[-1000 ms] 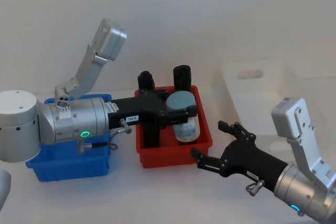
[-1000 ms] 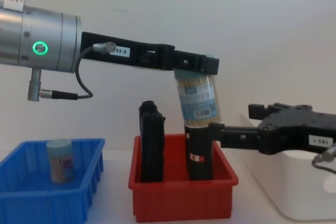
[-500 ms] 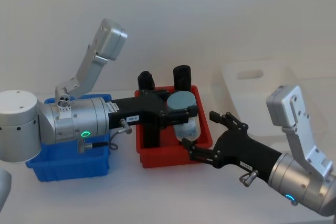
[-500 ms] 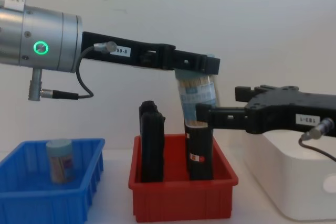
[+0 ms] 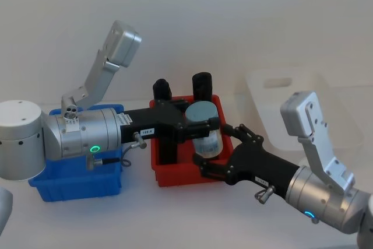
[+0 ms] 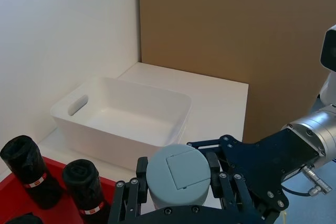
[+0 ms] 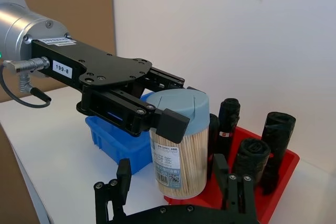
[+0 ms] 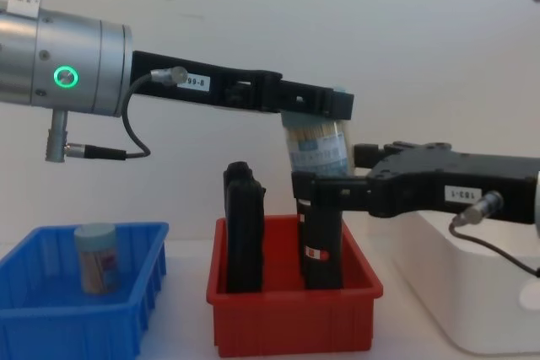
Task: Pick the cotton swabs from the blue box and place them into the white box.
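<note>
A cotton swab jar (image 5: 208, 141) with a pale blue lid hangs over the red bin, with my left gripper (image 5: 201, 122) shut on its upper part just under the lid (image 6: 178, 174). My right gripper (image 5: 217, 151) is open, one finger on each side of the jar's (image 7: 178, 145) lower half with gaps showing. From the chest, the jar (image 8: 319, 145) tilts slightly below the left gripper (image 8: 316, 107), and the right gripper (image 8: 329, 174) reaches in from the right. Another swab jar (image 8: 95, 257) stands in the blue box (image 8: 84, 326). The white box (image 8: 472, 292) sits at the right.
The red bin (image 8: 295, 326) stands between the blue box (image 5: 76, 188) and the white box (image 5: 291, 94). It holds tall black upright objects (image 8: 243, 229), one (image 8: 321, 246) directly beneath the held jar. The white box's inside (image 6: 121, 114) is bare.
My right gripper has moved left and up from beside the white box, and its open fingers now flank the held jar. The left arm and jar have stayed still.
</note>
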